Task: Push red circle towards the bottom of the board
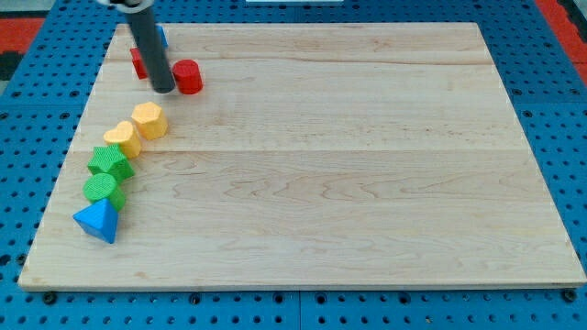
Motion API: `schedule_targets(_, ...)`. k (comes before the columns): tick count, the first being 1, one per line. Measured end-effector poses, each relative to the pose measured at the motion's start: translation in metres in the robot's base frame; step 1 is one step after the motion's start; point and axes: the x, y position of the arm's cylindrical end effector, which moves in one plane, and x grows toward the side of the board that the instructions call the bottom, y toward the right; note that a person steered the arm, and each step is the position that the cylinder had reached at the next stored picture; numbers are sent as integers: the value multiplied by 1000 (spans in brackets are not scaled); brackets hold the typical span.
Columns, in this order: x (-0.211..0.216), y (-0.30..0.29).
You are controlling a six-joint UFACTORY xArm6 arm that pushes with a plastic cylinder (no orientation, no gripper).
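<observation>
The red circle (188,76) is a short red cylinder near the board's top left. My tip (164,90) ends just left of it and a little lower, close to touching it. The dark rod rises from there to the view's top and hides part of a second red block (138,62) and most of a blue block (161,38) behind it.
A curved row of blocks runs down the board's left side: a yellow hexagon (149,120), a yellow block (123,138), a green star-like block (110,162), a green cylinder (102,190) and a blue triangle (98,221). The wooden board (367,165) lies on a blue pegboard.
</observation>
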Motion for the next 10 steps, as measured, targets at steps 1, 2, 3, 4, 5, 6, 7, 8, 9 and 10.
schedule_targets(1,-14,45)
schedule_targets(2,-14,166)
schedule_targets(3,13,209)
schedule_targets(4,-21,203)
schedule_targets(5,-97,172)
schedule_targets(6,-108,90)
schedule_targets(7,-80,52)
schedule_targets(8,-41,127)
schedule_targets(9,-3,136)
schedule_targets(10,43,124)
